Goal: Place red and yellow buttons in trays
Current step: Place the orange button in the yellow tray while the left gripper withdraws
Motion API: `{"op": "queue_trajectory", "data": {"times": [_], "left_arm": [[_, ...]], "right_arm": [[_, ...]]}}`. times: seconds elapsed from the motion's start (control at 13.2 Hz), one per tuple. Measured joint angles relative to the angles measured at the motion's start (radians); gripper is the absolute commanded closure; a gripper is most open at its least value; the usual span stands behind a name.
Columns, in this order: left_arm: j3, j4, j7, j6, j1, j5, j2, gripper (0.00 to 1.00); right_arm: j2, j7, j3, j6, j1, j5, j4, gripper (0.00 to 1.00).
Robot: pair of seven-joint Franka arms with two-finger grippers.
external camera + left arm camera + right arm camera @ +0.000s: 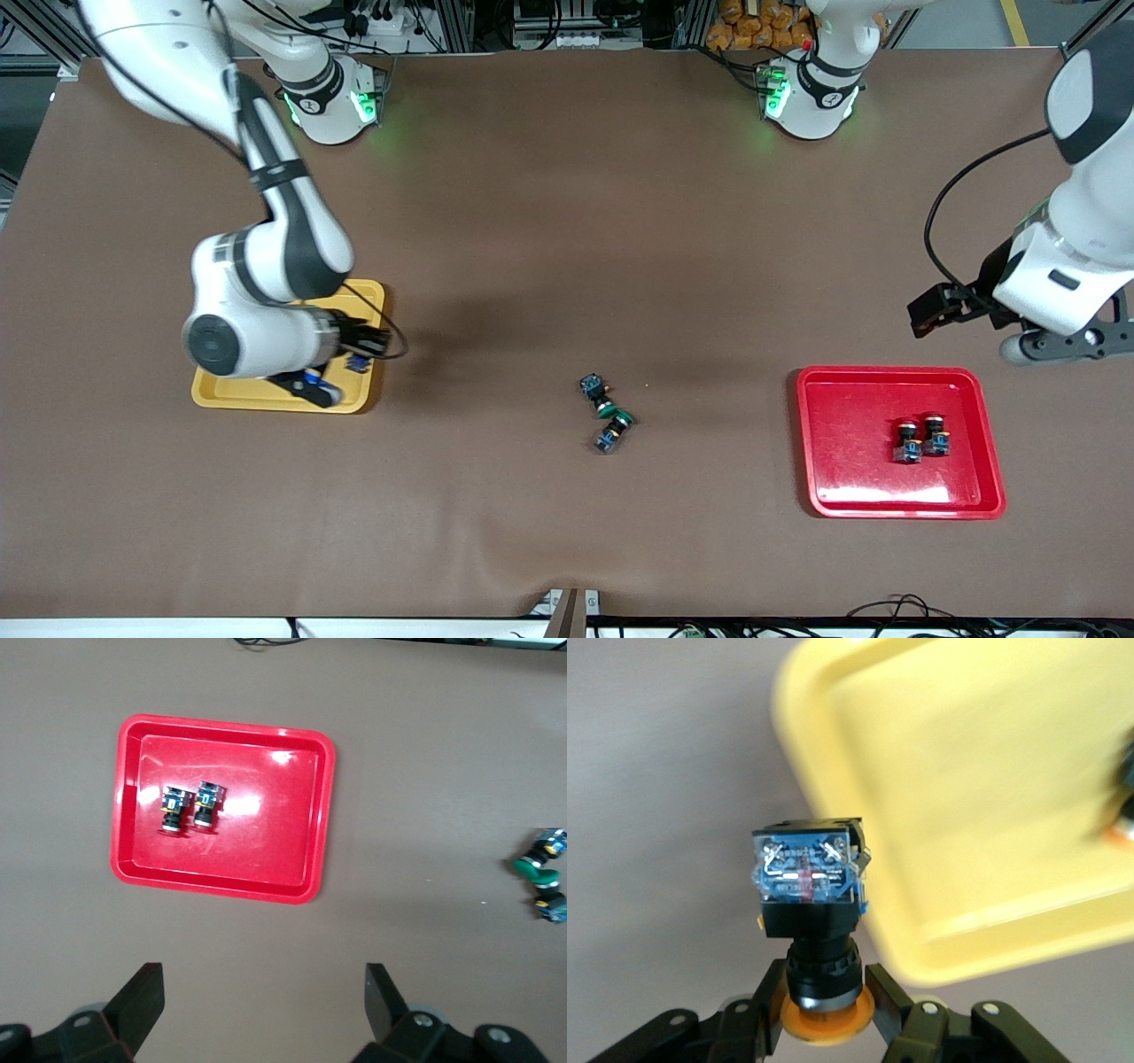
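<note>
Front view, largest first: brown bench [567,221]; red tray [900,492] at lower right holding both red buttons [921,439], done. Yellow tray [266,395] at left centre, one yellow button [1125,788] seemingly inside, blurred. Right hand [826,997] over that tray's edge, pinching the other yellow button [811,904], not yet released. Left hand [264,1001] spread, waiting above the red tray. Green buttons [608,412] at centre, untouched.
</note>
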Motion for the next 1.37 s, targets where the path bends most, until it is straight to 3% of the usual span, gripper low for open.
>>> {"op": "queue_trajectory", "data": {"times": [0.23, 0.46, 0.53, 0.61, 0.68, 0.91, 1.06, 1.37], "left_arm": [[0.093, -0.002, 0.001, 0.000, -0.072, -0.045, -0.014, 0.00], [0.201, -0.002, 0.057, -0.002, -0.153, -0.076, -0.037, 0.00], [0.211, -0.002, 0.075, -0.007, -0.158, -0.077, -0.046, 0.00], [0.214, -0.002, 0.083, -0.012, -0.159, -0.078, -0.054, 0.00], [0.215, -0.002, 0.085, -0.013, -0.160, -0.083, -0.058, 0.00], [0.216, -0.003, 0.093, -0.013, -0.161, -0.090, -0.058, 0.00], [0.219, -0.003, 0.094, -0.013, -0.160, -0.090, -0.058, 0.00], [0.225, -0.005, 0.094, -0.013, -0.158, -0.094, -0.058, 0.00]], "right_arm": [[-0.022, -0.109, 0.000, 0.166, -0.053, -0.002, -0.160, 1.00], [-0.022, -0.196, 0.000, 0.252, -0.076, -0.006, -0.217, 1.00], [-0.022, -0.237, 0.000, 0.265, -0.102, -0.006, -0.230, 0.91], [-0.021, -0.271, -0.001, 0.270, -0.133, -0.006, -0.238, 0.14], [-0.021, -0.292, -0.001, 0.269, -0.157, -0.006, -0.243, 0.00], [-0.022, -0.298, 0.008, 0.259, -0.165, -0.005, -0.240, 0.00], [-0.025, -0.296, 0.016, 0.163, -0.161, -0.005, -0.190, 0.00], [-0.050, -0.296, 0.023, -0.164, -0.154, -0.007, 0.083, 0.00]]}}
